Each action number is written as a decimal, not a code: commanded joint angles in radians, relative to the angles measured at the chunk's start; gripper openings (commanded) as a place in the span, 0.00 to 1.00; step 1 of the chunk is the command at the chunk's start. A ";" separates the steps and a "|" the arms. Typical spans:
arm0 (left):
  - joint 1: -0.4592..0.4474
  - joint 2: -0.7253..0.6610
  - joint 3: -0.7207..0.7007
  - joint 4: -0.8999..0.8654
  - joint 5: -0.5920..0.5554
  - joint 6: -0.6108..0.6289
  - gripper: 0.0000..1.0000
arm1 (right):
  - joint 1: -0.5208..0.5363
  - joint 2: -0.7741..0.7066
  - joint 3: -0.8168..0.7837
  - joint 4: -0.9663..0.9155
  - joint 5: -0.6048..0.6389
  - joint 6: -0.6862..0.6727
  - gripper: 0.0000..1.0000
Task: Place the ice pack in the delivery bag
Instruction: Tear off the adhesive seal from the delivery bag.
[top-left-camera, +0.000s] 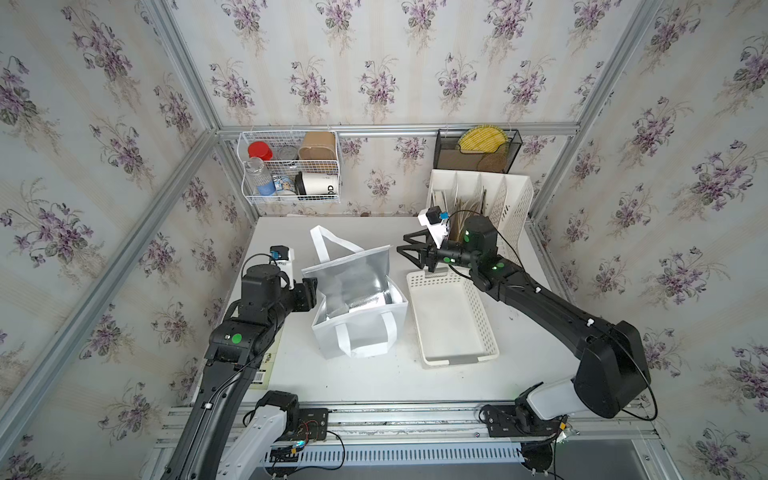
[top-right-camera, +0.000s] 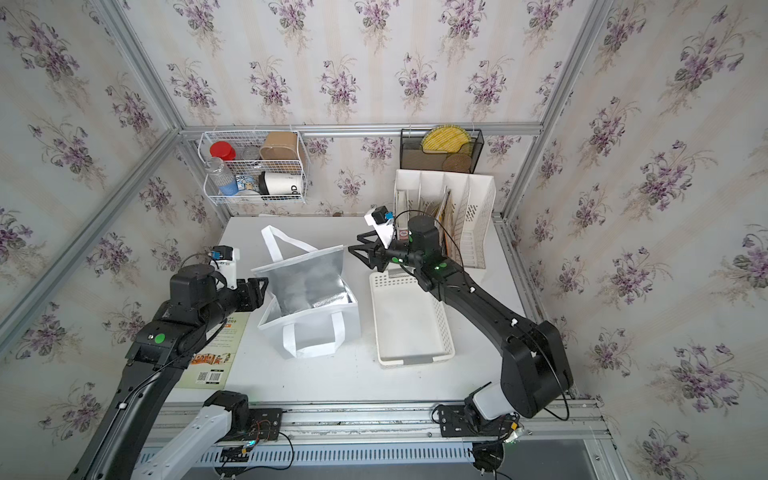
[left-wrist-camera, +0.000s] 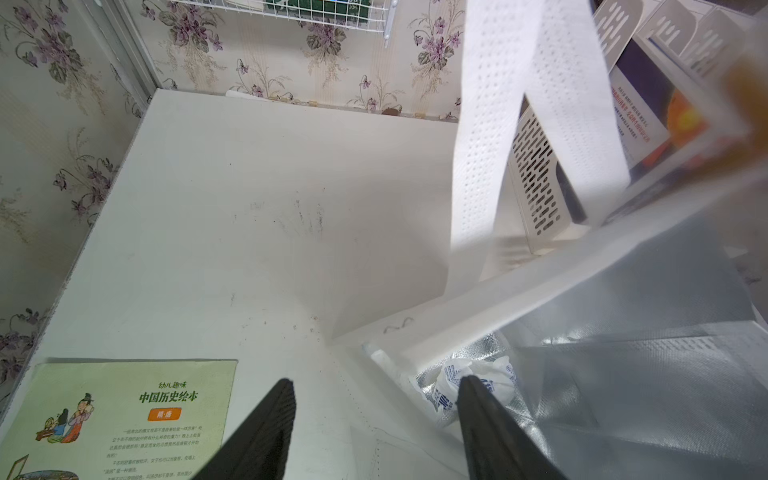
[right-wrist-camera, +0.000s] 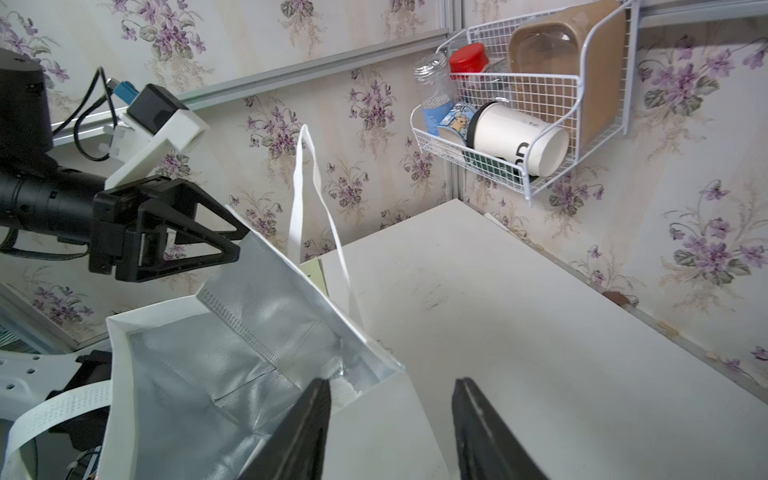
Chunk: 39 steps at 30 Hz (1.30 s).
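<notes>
The delivery bag (top-left-camera: 361, 328) (top-right-camera: 316, 324) stands open mid-table with its silver flap raised and one strap handle upright. In the left wrist view the ice pack (left-wrist-camera: 482, 380), a crumpled white pouch with blue print, lies on the foil bottom of the bag (left-wrist-camera: 623, 374). I cannot make it out in the top views. My left gripper (top-left-camera: 313, 289) (top-right-camera: 264, 289) (left-wrist-camera: 376, 380) is open and is at the left edge of the raised flap. My right gripper (top-left-camera: 403, 244) (top-right-camera: 354, 243) (right-wrist-camera: 391, 380) hangs open and empty above the far right corner of the bag (right-wrist-camera: 187, 374).
A white perforated basket (top-left-camera: 453, 316) sits just right of the bag. A white file rack (top-left-camera: 498, 208) stands at the back right. A booklet (top-right-camera: 216, 353) (left-wrist-camera: 124, 415) lies under my left arm. On the back wall hang a wire basket (top-left-camera: 291, 166) and a black mesh holder (top-left-camera: 478, 151).
</notes>
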 joint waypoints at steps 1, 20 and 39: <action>0.000 0.002 0.000 0.016 0.017 -0.003 0.66 | 0.028 0.001 0.001 0.013 -0.004 -0.014 0.52; 0.000 0.009 0.000 0.017 0.032 -0.002 0.66 | 0.048 0.081 0.065 -0.013 0.033 -0.004 0.39; 0.001 0.013 -0.002 0.017 0.035 -0.002 0.66 | 0.054 0.043 0.033 -0.023 0.088 -0.007 0.14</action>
